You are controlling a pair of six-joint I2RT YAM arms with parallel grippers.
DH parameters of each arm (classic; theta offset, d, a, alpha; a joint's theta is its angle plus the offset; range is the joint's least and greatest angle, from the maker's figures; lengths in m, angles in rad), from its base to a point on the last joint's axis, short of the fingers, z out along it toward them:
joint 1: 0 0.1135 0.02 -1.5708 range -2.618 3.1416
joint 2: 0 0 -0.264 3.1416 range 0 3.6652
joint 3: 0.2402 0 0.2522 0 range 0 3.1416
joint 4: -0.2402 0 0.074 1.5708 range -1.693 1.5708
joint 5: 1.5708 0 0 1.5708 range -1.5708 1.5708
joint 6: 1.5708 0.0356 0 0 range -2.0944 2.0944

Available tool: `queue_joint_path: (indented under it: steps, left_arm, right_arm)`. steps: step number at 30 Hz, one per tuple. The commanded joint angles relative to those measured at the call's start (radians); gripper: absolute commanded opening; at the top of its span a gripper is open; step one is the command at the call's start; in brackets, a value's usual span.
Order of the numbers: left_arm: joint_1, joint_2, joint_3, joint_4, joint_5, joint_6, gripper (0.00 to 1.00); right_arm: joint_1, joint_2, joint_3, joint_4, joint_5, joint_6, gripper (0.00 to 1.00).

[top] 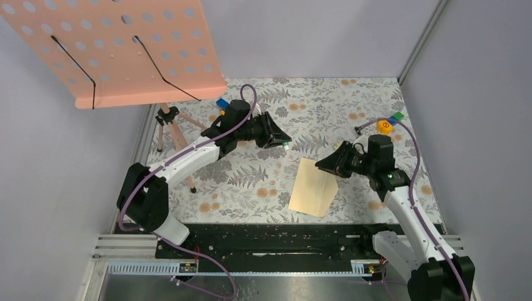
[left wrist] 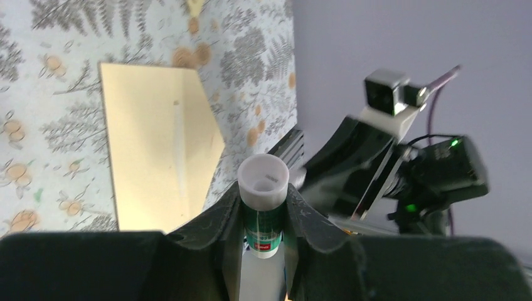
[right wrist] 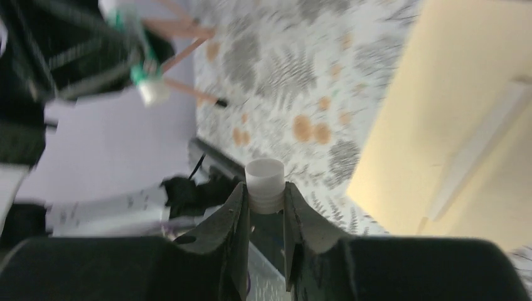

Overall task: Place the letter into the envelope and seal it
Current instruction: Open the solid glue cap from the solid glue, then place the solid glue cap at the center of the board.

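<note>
Envelope [top: 313, 187] is what matters here: it lies flat on the fern-patterned table [top: 251, 182], a little right of the middle and towards the near edge. Its pointed flap is folded out open. Whether a sheet is inside, I cannot tell.

At the far left, an orange board full of holes [top: 125, 44] stands on a thin wooden tripod [top: 172, 125]. Just right of the tripod, the left arm reaches out over the table. The left pincer [top: 283, 143] is lifted clear of the surface, left of the envelope and farther back. It pinches a glue stick [left wrist: 263, 182] with a green label, and one white end of the stick points towards the near edge.

Next comes the envelope, with nothing touching it. The right pincer [top: 321, 164] hangs in the air over the envelope's far edge. Its fingers [right wrist: 235, 213] are pressed against a small white ribbed cap [right wrist: 264, 179].

Far right, behind that arm, an orange round piece [top: 384, 126] and a green block [top: 396, 116] sit together on the table.
</note>
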Motion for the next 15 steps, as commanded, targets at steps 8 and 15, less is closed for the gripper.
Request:
queue_joint_path:
  steps: [8,15]
  left_arm:
    - [-0.004,-0.067,-0.091,-0.023,0.025,0.048,0.00]
    - [-0.016,-0.073,-0.042,-0.076,0.033,0.085,0.00]
  right_arm:
    - [-0.177,0.468,0.378,-0.296,0.528,-0.216,0.00]
    - [-0.256,0.741,0.619,-0.423,0.776,-0.339,0.00]
